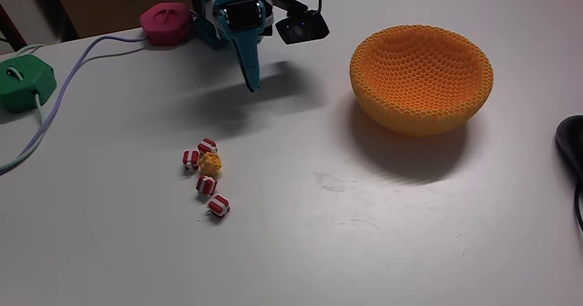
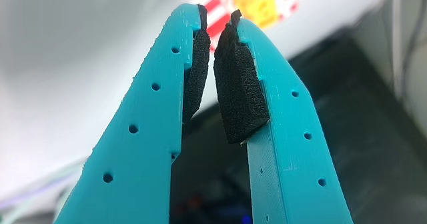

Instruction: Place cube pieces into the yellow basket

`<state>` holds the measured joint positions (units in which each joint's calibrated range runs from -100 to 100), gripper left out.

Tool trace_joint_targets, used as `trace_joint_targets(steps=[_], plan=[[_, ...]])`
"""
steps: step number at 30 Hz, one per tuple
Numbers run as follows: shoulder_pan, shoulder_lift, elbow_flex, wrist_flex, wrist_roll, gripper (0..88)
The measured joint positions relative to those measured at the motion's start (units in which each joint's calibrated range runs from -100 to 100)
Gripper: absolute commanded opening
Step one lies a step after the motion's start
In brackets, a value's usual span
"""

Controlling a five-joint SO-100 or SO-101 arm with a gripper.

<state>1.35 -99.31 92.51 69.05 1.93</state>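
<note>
I see the yellow basket point(image 1: 422, 78) standing upright on the white table point(image 1: 383, 242), at right in the fixed view, with no cube showing in the part of its bowl I can see. The cube pieces point(image 1: 208, 177) lie in a tight cluster left of centre, well apart from the basket: four red-and-white striped cubes around one yellow-orange cube point(image 1: 211, 163), several touching.

The teal gripper point(image 1: 250, 80) hangs above the table behind the cluster, pointing down. In the wrist view the gripper point(image 2: 215, 23) holds nothing; its foam pads point(image 2: 235, 91) stand nearly closed, with only a thin gap at the tips.

Risks, as I judge them:
1. Descending with the jaws this narrow would push a cube aside instead of straddling it. Open first.
2. Because the cubes touch, one finger may nudge a neighbour and scatter the group, or pinch two at once.
3. The cubes are tiny against the pads; an off-centre grip could drop one short of the basket.

The table is smooth, lightly scuffed near centre. A pink hexagonal box point(image 1: 166, 22) and a green hexagonal box point(image 1: 22, 81) with cables sit at far left; a dark object point(image 1: 571, 147) lies at the right edge.
</note>
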Motion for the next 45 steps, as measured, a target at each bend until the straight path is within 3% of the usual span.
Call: trace_joint_targets(steps=[2,5,11,15,20,26,30,33,35,45], plan=[[0.0,0.6,0.0,-0.6,-0.3,0.0],[6.8,8.0,-0.1,-4.0,-5.3,0.0],[7.8,11.3,-0.2,-4.7,-8.1,0.0],[8.3,19.1,-5.5,-8.8,-12.4,3.3],[7.5,44.9,-24.0,-22.6,-24.6,30.5],[6.7,70.2,-33.3,-46.1,-42.0,40.3],[6.7,77.7,-21.3,-71.7,-50.1,46.5],[9.3,82.0,-6.5,-99.1,-52.3,46.8],[10.5,82.5,-5.1,-108.4,-53.2,47.0],[14.5,82.4,-7.1,-103.5,-53.3,45.2]])
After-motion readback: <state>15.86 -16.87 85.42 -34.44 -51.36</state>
